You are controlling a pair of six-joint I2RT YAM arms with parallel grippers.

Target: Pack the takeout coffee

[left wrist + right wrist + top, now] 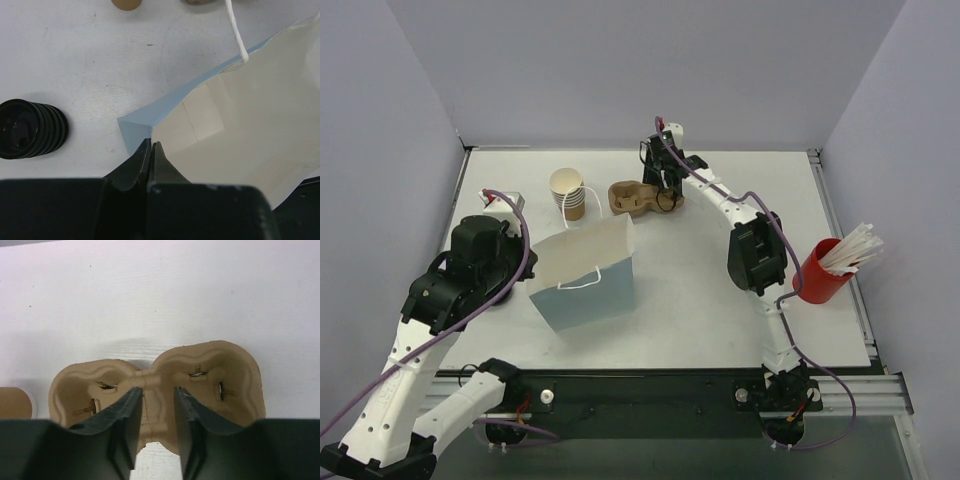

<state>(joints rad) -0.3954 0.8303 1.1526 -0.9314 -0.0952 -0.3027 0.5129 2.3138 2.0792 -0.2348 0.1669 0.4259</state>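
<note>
White tabletop (700,300): left hand (152,145) clamped on bag (240,130) rim; right hand (157,392) part-open, astride tray (220,360) bridge.

Light: bright, even, seemingly overhead; faint soft shadow behind tray (210,355); wrist views slightly soft in near foreground

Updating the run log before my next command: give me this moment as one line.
left gripper: shut on rim of bag | right gripper: open, astride middle of tray | tray: both hollows empty

White table (720,300) between plain lilac walls (620,70)
</note>
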